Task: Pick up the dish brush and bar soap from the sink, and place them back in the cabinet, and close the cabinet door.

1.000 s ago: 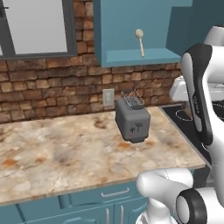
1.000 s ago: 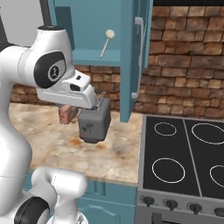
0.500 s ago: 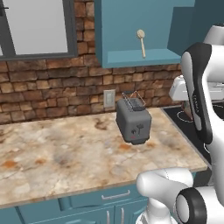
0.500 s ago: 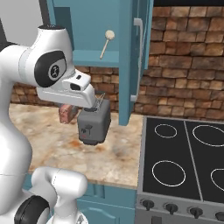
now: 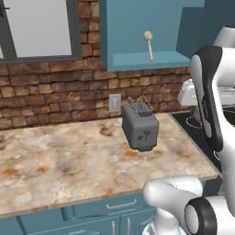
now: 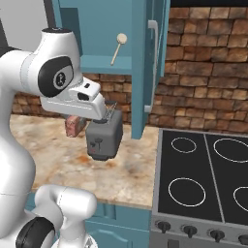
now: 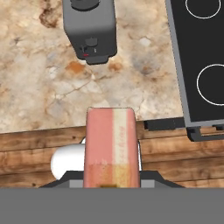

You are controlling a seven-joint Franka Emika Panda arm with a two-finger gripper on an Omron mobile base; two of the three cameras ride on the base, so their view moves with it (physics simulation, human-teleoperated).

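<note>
My gripper is shut on the bar soap, a reddish-pink block with a paler stripe. It hangs over the counter's front edge. In the right base view the soap sits under my hand, left of the toaster. The dish brush stands in the open teal cabinet, its cream head up; the brush also shows from the right. The cabinet door stands swung out towards me, with its silver handle on the edge. The sink is out of view.
A dark grey toaster stands on the marbled counter below the cabinet. A black stove adjoins the counter on the right. A window and a brick wall lie behind. The wooden floor lies below the counter's front edge.
</note>
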